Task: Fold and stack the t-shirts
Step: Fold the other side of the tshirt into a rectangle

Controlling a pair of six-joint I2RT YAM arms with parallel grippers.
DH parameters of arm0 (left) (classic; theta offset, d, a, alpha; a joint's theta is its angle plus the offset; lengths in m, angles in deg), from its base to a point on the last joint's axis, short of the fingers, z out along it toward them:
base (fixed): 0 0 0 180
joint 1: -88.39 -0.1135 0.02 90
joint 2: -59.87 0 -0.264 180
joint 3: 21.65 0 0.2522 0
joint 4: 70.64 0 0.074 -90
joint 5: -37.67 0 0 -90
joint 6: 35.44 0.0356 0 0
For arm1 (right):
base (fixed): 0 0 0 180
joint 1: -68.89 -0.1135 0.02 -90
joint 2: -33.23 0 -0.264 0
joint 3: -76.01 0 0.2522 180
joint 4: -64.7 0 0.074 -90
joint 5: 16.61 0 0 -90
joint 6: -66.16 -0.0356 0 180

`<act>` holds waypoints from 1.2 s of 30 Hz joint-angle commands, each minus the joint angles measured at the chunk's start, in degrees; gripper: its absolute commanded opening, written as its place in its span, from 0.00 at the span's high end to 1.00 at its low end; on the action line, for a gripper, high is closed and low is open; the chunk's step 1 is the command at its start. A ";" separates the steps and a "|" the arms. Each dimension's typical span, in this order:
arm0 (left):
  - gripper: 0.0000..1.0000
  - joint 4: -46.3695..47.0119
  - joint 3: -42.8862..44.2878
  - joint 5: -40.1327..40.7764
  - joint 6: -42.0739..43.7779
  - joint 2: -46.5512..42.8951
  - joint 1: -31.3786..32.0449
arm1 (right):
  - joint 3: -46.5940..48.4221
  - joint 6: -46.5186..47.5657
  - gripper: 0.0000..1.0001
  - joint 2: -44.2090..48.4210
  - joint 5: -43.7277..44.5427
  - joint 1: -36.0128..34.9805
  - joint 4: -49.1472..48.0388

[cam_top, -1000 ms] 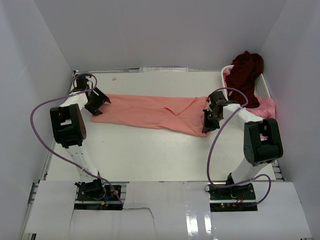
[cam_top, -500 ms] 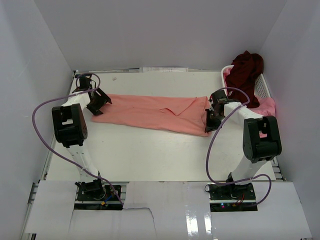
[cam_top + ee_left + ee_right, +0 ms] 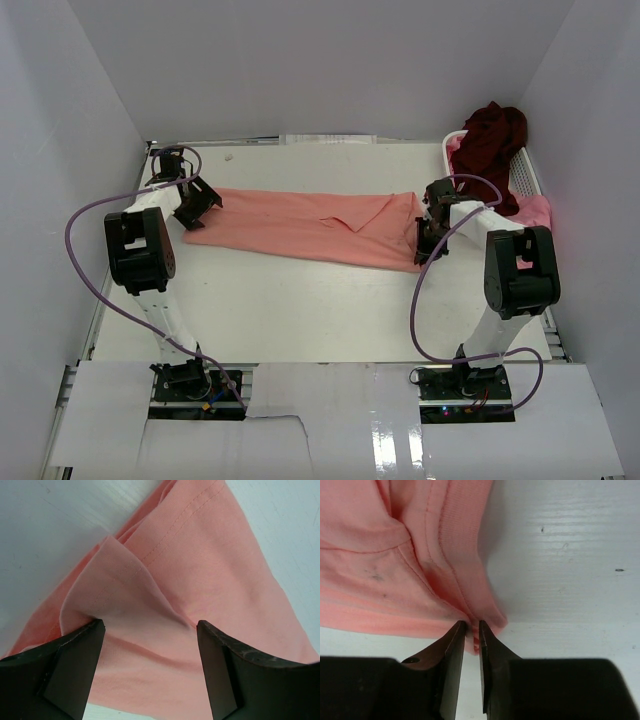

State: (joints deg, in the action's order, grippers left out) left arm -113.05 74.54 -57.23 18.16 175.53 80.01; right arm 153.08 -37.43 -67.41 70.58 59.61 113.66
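A salmon-pink t-shirt [image 3: 300, 225] lies stretched out flat across the table from left to right. My left gripper [image 3: 195, 205] hovers at its left end, jaws wide open, with a folded sleeve [image 3: 125, 575] showing between them and nothing held. At the shirt's right end my right gripper [image 3: 425, 238] is low on the table. Its jaws [image 3: 472, 625] stand a narrow slit apart, and the shirt's hem [image 3: 470, 600] lies loose in the slit. A dark maroon t-shirt [image 3: 490, 140] is heaped in the basket, and a brighter pink t-shirt [image 3: 535, 212] hangs over its near side.
A white slatted basket [image 3: 528, 172] stands at the back right corner, close behind my right arm. White walls enclose the table on three sides. A purple cable [image 3: 90, 215] loops off each arm.
My right gripper has drawn the shirt's right end a little to the right and back, and its jaws have parted slightly. The left gripper has stayed open and barely shifted.
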 commanded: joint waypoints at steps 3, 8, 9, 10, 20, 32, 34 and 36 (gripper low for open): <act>0.14 -0.89 -0.96 3.33 1.07 -1.48 -0.23 | 3.92 0.49 0.76 1.32 6.32 0.84 3.12; 0.14 -2.12 -0.08 0.87 0.19 -3.94 -0.32 | 8.32 -0.13 0.74 1.24 9.13 0.75 5.49; 0.14 -2.55 0.09 0.34 -0.24 -4.21 -0.23 | 9.71 -0.30 0.73 1.15 9.57 0.75 5.75; 0.14 -2.73 0.44 -0.01 -0.42 -4.65 -0.23 | 10.42 -0.39 0.62 1.24 10.01 0.75 6.02; 0.14 -4.31 3.79 -4.93 -1.92 -10.88 0.03 | 13.77 1.19 0.40 6.08 -2.19 -1.62 0.40; 0.19 3.67 -7.98 -13.72 -6.04 -20.99 12.94 | 17.28 -7.50 0.46 -3.77 -26.36 -3.90 -11.10; 0.22 6.14 -9.91 -13.73 -6.57 -21.17 16.37 | 18.77 -8.73 0.46 -6.04 -28.21 -4.61 -12.26; 0.29 7.72 -11.15 -13.46 -7.01 -20.82 19.61 | 20.44 -10.57 0.46 -8.59 -29.96 -5.22 -13.40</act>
State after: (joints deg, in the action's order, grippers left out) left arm -109.35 65.43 -69.28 12.83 156.18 96.49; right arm 169.52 -44.01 -73.95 47.07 55.37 105.11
